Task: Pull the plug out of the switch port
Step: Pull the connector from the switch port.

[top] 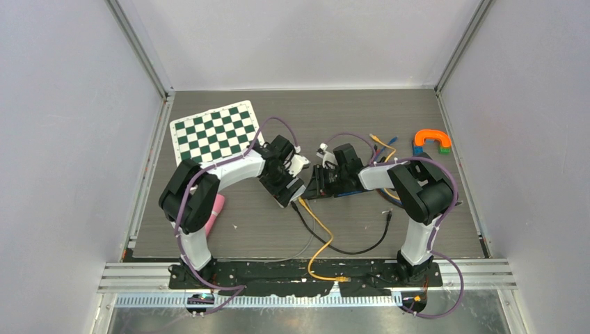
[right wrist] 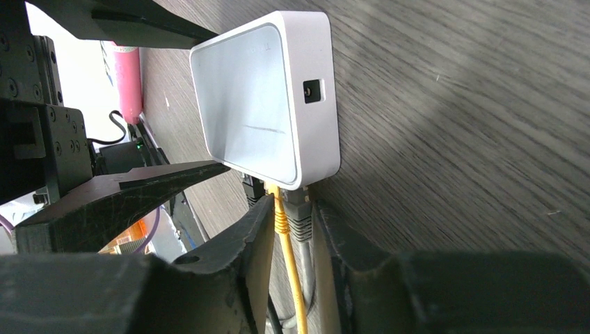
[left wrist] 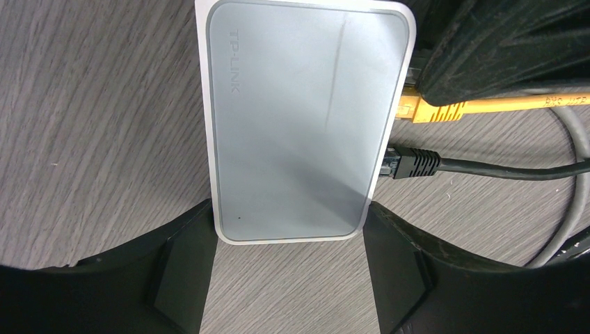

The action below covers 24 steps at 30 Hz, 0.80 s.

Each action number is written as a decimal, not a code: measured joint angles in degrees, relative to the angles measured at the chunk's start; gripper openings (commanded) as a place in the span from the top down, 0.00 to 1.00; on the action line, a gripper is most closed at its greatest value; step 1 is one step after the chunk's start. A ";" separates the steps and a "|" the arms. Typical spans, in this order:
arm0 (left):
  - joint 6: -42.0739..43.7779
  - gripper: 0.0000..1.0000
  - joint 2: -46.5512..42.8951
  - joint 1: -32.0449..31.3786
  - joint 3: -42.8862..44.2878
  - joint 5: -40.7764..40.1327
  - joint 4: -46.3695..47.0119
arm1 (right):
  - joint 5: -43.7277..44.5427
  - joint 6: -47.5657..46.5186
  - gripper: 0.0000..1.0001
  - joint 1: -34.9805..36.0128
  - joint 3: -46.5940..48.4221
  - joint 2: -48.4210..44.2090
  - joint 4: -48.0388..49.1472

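A checkered board [top: 214,132] and a pink tube [top: 216,212] lie by the left arm on the grey wood-grain surface [left wrist: 83,139]. The switch [left wrist: 299,118], a smooth white box with rounded corners, sits between the arms, and the left gripper [left wrist: 286,223] is clamped across its end. The yellow plug [right wrist: 278,209] sits in its port beside a grey plug [right wrist: 299,216] and a black plug [left wrist: 410,163], the first two between the narrowed fingers of the right gripper [right wrist: 292,209]; whether these pinch, I cannot tell.

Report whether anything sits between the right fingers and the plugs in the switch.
Nothing visible does. The right gripper straddles the yellow plug and the grey plug where they enter the switch. The black plug sits in the next port, just outside them.
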 measured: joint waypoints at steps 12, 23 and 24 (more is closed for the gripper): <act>0.94 0.52 -2.16 0.17 -2.84 1.25 1.29 | -1.70 5.31 0.67 0.00 -0.07 1.64 2.43; 1.77 0.53 -2.16 0.17 -2.86 1.11 0.98 | -2.80 6.64 0.80 0.07 -1.53 2.23 5.33; 1.77 0.53 -2.16 0.20 -2.86 1.11 0.96 | -2.80 6.86 0.77 0.07 -1.64 2.23 5.62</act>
